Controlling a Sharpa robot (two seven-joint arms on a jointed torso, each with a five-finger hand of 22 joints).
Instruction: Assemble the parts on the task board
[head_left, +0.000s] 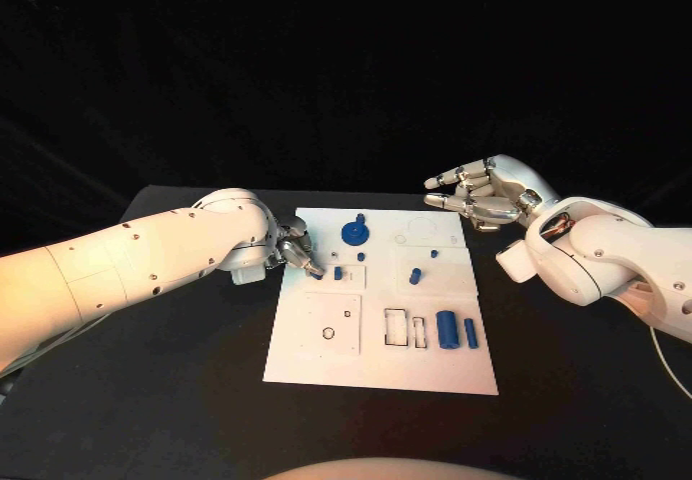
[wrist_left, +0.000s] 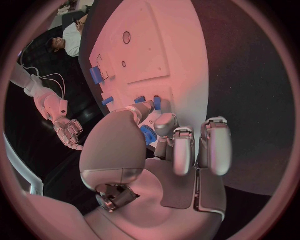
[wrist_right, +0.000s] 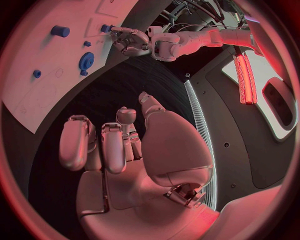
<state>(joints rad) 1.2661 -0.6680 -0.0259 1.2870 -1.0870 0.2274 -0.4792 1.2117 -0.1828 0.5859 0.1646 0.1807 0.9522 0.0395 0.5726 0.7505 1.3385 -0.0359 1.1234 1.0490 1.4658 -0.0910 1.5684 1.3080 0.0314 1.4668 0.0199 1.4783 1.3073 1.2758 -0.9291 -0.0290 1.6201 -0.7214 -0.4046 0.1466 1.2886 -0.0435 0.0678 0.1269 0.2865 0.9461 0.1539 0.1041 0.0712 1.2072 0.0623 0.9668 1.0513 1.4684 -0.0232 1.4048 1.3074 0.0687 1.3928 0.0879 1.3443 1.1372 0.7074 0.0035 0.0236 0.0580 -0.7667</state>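
Gear (head_left: 353, 234), blue and toothed, on smooth white task board (head_left: 433, 372).

A black table (head_left: 173, 400) spreads beneath both the left hand (head_left: 293, 250) and the right hand (head_left: 483, 195), its matte top bare to the outer side of each. Its far edge runs just beyond the right hand. Past that edge a dark backdrop (head_left: 346, 80) rises behind both hands. A thin pale cable (head_left: 666, 360) trails over the table well back from the right hand.
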